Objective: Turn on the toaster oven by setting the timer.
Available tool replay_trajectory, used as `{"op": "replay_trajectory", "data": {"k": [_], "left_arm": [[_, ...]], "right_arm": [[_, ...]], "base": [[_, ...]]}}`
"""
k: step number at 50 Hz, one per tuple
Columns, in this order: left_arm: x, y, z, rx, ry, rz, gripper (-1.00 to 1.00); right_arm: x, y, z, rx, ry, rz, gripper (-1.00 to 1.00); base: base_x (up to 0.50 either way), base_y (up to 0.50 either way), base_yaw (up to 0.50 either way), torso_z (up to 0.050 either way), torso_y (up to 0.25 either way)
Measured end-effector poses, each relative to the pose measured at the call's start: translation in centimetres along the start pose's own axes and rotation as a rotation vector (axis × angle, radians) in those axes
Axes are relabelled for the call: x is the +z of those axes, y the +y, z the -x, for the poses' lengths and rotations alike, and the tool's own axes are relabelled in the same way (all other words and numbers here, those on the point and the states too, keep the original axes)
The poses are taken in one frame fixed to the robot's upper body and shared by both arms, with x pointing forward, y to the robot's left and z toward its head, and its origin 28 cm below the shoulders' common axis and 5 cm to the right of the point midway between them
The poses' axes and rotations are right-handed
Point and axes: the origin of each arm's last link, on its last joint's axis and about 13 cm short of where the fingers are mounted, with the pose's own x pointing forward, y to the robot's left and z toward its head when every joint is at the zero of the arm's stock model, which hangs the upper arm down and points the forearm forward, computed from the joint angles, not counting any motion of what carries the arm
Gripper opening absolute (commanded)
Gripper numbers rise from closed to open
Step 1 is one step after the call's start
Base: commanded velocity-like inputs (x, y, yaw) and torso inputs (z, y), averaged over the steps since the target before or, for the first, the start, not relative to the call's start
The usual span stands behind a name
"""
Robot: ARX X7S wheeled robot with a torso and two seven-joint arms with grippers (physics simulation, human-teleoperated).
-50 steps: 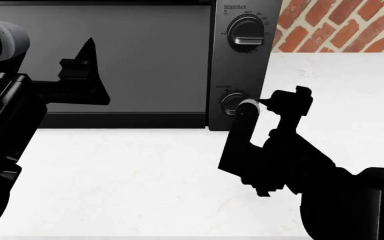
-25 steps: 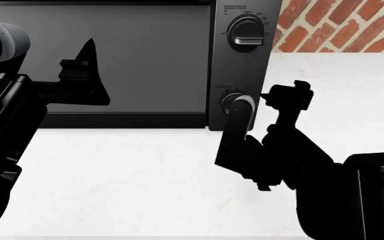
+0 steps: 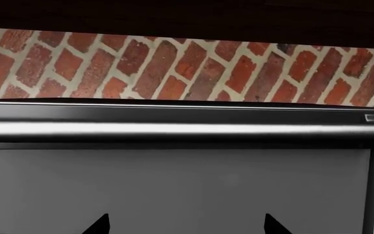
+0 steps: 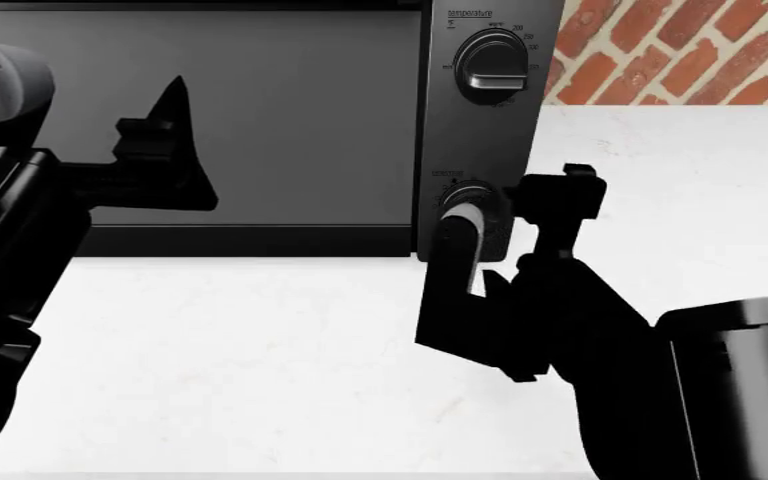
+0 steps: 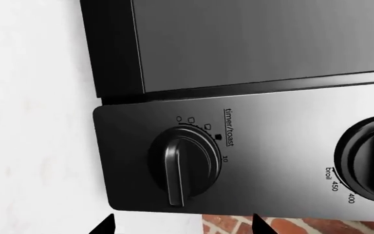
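Note:
The toaster oven (image 4: 224, 120) stands at the back of the counter, with its dark glass door on the left and its knob panel on the right. The large temperature knob (image 4: 495, 68) sits high on the panel. The timer (image 4: 460, 196) is low on the panel, partly hidden by my right gripper (image 4: 511, 212), which is open right in front of it. In the right wrist view the timer (image 5: 183, 163) shows its raised bar and a "timer/toast" label, apart from the spread fingertips (image 5: 105, 225). My left gripper (image 4: 171, 150) is open and empty before the glass door (image 3: 174, 190).
A red brick wall (image 4: 678, 50) rises behind and to the right of the oven. The white countertop (image 4: 224, 360) spreads in front. The door's handle bar (image 3: 174, 131) runs across the left wrist view. My right arm's bulky dark link (image 4: 744, 390) fills the lower right.
My right gripper has moved left and closer to the panel, and now covers more of the timer knob. The left arm has not moved.

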Motion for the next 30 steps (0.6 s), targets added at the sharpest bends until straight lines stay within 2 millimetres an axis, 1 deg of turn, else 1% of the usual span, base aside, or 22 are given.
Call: {"op": "replay_trajectory", "data": {"k": [15, 30], "left_arm": [[0.01, 0.02, 0.00, 0.001, 0.000, 0.002, 1.00], [-0.02, 0.00, 0.05, 0.001, 0.001, 0.003, 1.00]], "right_arm": [[0.44, 0.12, 0.08, 0.000, -0.013, 0.024, 1.00], [0.69, 0.38, -0.40, 0.015, -0.014, 0.031, 1.00]], "base": [[0.00, 0.00, 0.00, 0.000, 0.000], [0.00, 0.00, 0.00, 0.000, 0.000]]}}
